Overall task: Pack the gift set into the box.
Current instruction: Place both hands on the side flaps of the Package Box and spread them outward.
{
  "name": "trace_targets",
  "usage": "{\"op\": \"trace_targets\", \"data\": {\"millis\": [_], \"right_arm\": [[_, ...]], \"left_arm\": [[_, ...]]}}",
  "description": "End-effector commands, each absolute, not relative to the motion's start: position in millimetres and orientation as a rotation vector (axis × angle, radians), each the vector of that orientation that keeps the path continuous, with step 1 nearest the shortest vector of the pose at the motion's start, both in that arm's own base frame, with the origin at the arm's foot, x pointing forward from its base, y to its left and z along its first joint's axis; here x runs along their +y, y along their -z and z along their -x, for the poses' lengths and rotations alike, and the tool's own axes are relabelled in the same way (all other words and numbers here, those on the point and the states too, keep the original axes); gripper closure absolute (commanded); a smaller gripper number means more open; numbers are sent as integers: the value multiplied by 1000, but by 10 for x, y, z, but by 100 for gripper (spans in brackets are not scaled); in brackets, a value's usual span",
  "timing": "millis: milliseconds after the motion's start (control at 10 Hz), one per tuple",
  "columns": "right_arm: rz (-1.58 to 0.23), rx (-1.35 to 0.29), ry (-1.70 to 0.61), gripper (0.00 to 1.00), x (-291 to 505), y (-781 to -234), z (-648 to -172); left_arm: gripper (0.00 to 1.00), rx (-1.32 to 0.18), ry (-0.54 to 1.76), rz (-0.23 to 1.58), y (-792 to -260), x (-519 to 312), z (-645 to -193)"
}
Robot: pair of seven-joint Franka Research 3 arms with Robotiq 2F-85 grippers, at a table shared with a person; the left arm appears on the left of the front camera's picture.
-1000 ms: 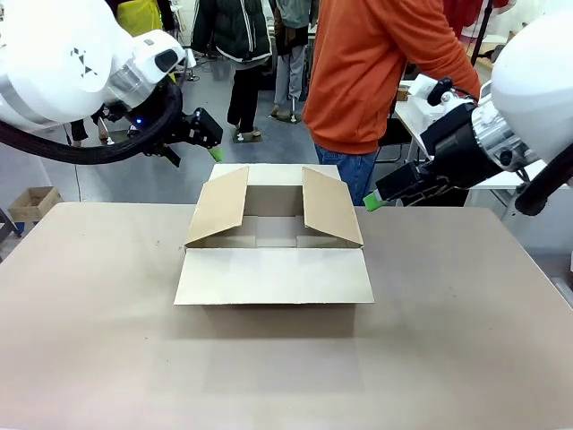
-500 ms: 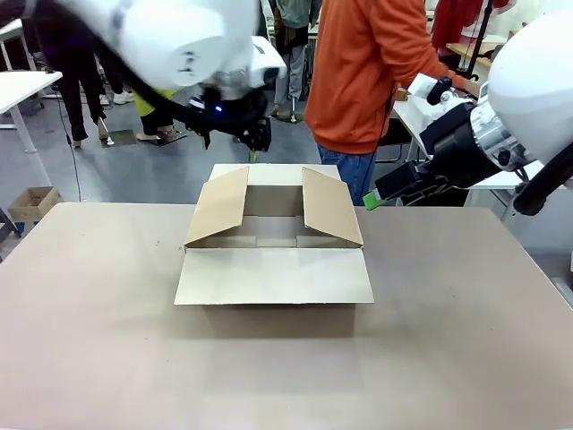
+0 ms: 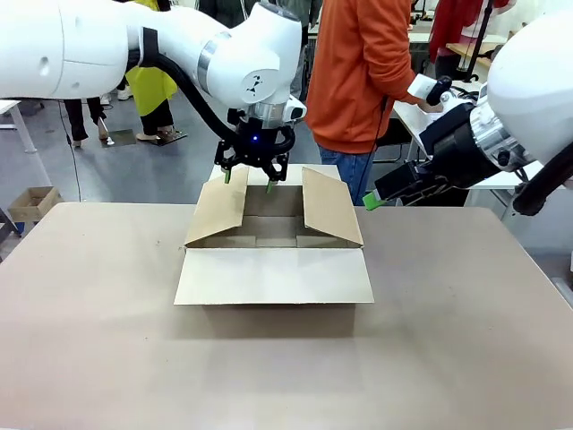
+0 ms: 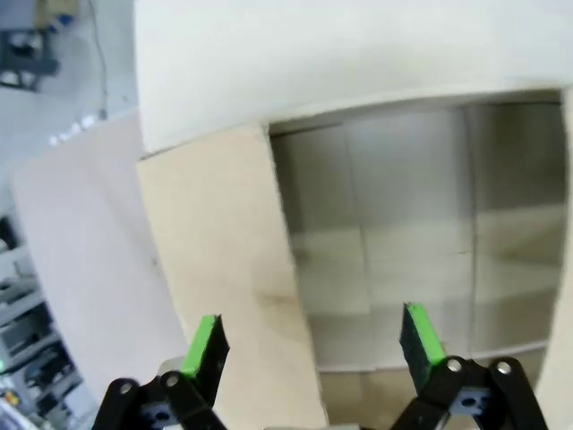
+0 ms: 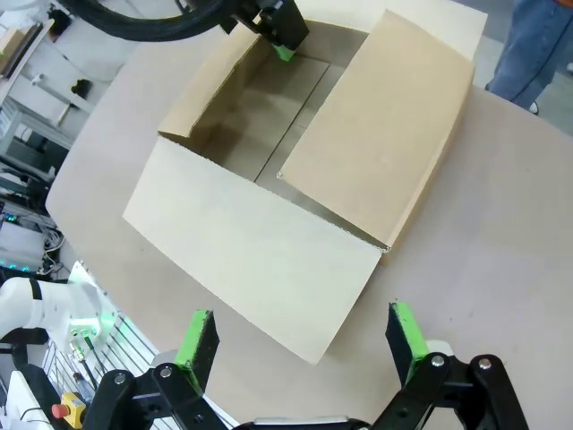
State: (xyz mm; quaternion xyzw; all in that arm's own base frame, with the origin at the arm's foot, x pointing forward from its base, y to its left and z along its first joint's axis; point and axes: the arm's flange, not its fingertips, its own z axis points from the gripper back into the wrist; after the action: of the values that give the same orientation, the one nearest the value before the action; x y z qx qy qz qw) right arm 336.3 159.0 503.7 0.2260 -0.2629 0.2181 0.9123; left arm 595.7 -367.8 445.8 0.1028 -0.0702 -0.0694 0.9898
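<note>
Box (image 3: 273, 260) sits open on the far middle of the table (image 3: 107, 349), its near flap (image 3: 273, 276) lying flat toward the robot and its left flap (image 3: 219, 206) and right flap (image 3: 331, 208) tilted up and inward. Its inside shows bare cardboard floor with a centre seam. A person (image 3: 367, 72) in an orange top stands close behind it at the far edge, and a small carton (image 3: 34, 202) sits on the floor off to the left. The left gripper (image 3: 249, 183) hangs over the box's far left corner. Its fingers (image 4: 204, 345) are spread wide, one above the left flap and the other above the opening, so the flap's inner edge lies between them. The right gripper (image 5: 302, 345) is held off the far right of the table beside the person, apart from the right flap, its fingers also spread with nothing between them. Broad tabletop lies on both sides of the box and in front of the near flap. A second ago the left gripper was high and well to the left of the box. It has since swung in and come down to the flap, while the box and right arm have kept their places.
</note>
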Motion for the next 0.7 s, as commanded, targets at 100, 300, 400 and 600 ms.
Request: {"op": "trace_targets", "data": {"millis": [100, 300, 400, 600], "right_arm": [[-478, -560, -442, 0, 1628, -5030, -3380], [-478, -560, -442, 0, 1628, -5030, -3380], [-478, -560, -442, 0, 1628, -5030, -3380], [-478, -560, -442, 0, 1628, -5030, -3380]], "left_arm": [[0, -75, 155, -304, -4370, -3476, -5857], [0, -51, 183, -348, -4278, -3414, -5774], [0, -52, 178, -352, -4262, -3384, -5759], [0, -64, 161, -398, -4278, -3242, -5761]]}}
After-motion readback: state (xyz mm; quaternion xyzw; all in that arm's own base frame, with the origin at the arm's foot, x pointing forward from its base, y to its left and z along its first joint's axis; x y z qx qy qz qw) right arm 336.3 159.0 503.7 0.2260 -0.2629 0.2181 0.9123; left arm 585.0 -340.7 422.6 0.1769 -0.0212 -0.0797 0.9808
